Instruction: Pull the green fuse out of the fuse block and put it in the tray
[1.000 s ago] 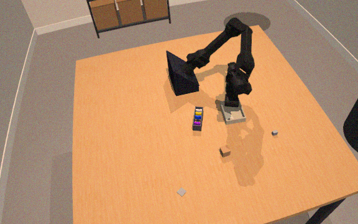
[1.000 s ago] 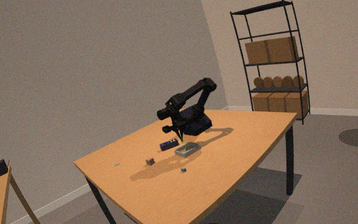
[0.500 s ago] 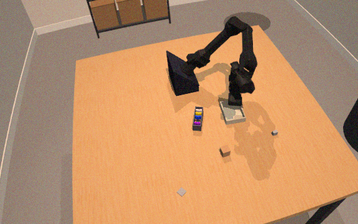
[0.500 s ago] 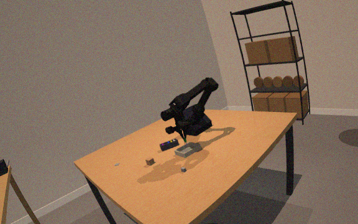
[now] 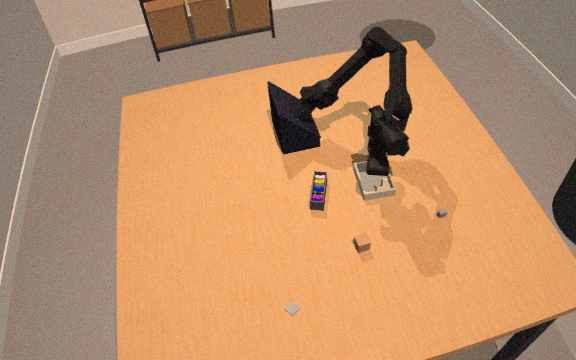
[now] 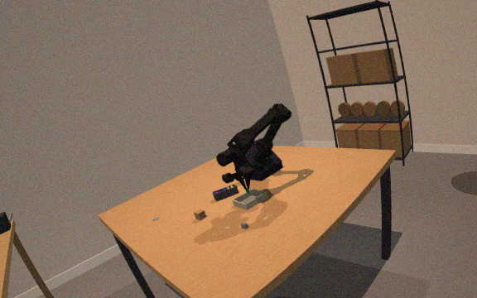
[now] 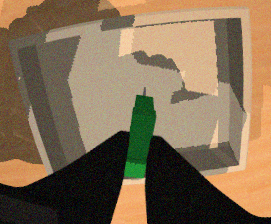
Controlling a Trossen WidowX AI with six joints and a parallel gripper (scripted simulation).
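My gripper [image 7: 138,143] [image 6: 248,190] is shut on the green fuse [image 7: 144,117] [image 6: 248,191]. The fuse hangs from the fingertips over the grey tray [image 7: 247,65] [image 5: 379,196] [image 6: 247,206], with a thin prong showing at its far end in the wrist view. In the top view the fuse is hidden by the gripper. The dark fuse block [image 5: 317,206] [image 6: 225,195] stands beside the tray, apart from the gripper. It holds white, yellow, blue and purple fuses. The inside of the tray shows no fuse lying in it.
A brown cube [image 5: 362,243] [image 6: 199,215], a small grey cube [image 5: 442,213] [image 6: 244,226] and a flat grey square [image 5: 292,308] [image 6: 156,218] lie on the table. The arm's dark base [image 5: 293,125] stands behind the block. Arm shadows fall across the tray.
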